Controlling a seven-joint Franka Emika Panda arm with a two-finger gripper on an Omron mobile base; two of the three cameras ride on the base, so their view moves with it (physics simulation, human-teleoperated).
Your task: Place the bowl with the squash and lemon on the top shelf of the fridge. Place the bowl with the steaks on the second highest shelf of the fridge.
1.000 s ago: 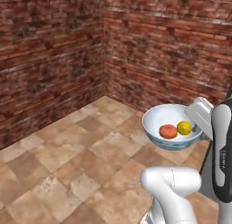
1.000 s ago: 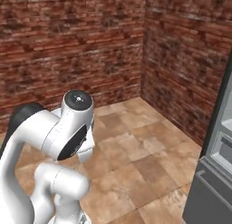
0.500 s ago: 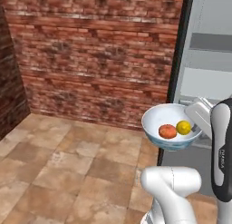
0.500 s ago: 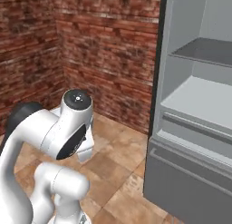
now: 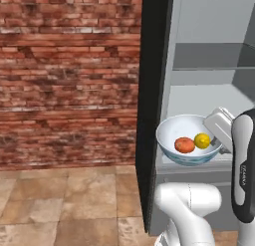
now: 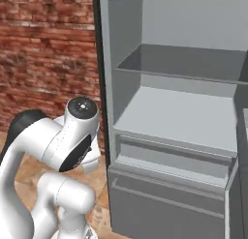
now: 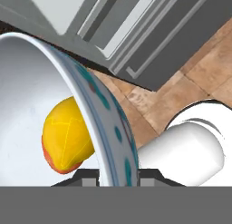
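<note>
Bowl with the squash and lemon [image 5: 188,140]: held up in the air in front of the open fridge [image 6: 164,112], level, white inside, blue pattern outside.
Gripper [image 7: 117,177]: fingers closed on the bowl's rim, one inside the wall and one outside; the hand sits at the bowl's 3 o'clock in the left base view.
Squash [image 5: 184,145]: on the bowl's floor, touching the lemon.
Lemon [image 5: 202,140]: at the squash's 2 o'clock, nearest the gripped rim.
Top shelf [image 6: 186,62]: dark grey, bare.
Second highest shelf [image 6: 179,118]: pale grey, bare, above the drawers.
Floor [image 5: 64,200]: tan tiles, brick wall [image 5: 64,75] behind.
</note>
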